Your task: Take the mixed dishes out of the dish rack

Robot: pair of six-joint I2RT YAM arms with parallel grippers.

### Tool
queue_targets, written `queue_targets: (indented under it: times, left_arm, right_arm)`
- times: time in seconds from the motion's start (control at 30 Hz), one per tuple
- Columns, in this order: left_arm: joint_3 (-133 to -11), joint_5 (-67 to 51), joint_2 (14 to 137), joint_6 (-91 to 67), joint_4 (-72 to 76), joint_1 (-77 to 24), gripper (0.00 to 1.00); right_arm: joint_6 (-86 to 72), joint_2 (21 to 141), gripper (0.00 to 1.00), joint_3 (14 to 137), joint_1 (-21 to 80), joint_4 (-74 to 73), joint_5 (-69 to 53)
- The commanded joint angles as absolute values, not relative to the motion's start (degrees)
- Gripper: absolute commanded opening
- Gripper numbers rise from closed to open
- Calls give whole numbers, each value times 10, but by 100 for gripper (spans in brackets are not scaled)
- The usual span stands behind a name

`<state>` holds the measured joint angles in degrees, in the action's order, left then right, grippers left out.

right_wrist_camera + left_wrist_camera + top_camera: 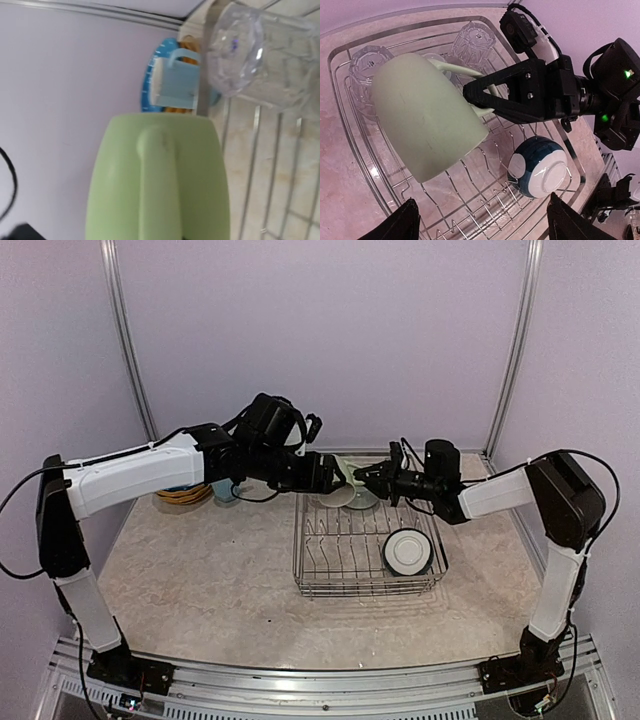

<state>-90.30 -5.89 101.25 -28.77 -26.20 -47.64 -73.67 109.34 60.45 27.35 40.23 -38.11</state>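
The pale green mug (349,487) hangs tilted above the far end of the dish rack (368,589). My right gripper (364,478) is shut on its handle; in the left wrist view its black fingers (485,92) pinch the handle of the mug (425,120). That mug (160,180) fills the right wrist view and hides the fingers there. My left gripper (485,225) hovers open over the rack (465,175), just left of the mug, touching nothing. In the rack lie a blue-and-white bowl (540,167) and two clear glasses (365,67) (475,40).
Left of the rack's far end, a light blue mug (175,82) stands by a blue dotted plate (148,85) and yellow plates (185,496). The bowl (408,552) sits in the rack's near right corner. Purple walls close in the back and sides.
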Motion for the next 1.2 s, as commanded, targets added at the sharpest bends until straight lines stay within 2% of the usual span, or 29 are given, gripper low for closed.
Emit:
queue_targets:
  times: [0.0,0.23,0.43,0.67,0.97,1.17]
  left_arm:
    - [-927,109,1047,-205,-309,-514,83]
    - [-896,242,1064,-142,-231,-546,73]
    - [-893,252,1074,-108,-177,-546,68]
    - [-893,316,1093,-77,-113,-550,49]
    - [-880,367,1097,-25,-48,-557,30]
    - [-880,381,1099,-8,-30,-560,0]
  right_arm:
    - [-850,1056,0,577,274,542,-378]
    - [-964,1041,0,533,285,612,-347]
    - [-1013,1027,0,524,306,609,-318]
    - [-1048,1017,0,516,330,606,-280]
    - [-1058,1007,0,516,343,598,-267]
    - [-1051,1009,0,514,343,615,-265]
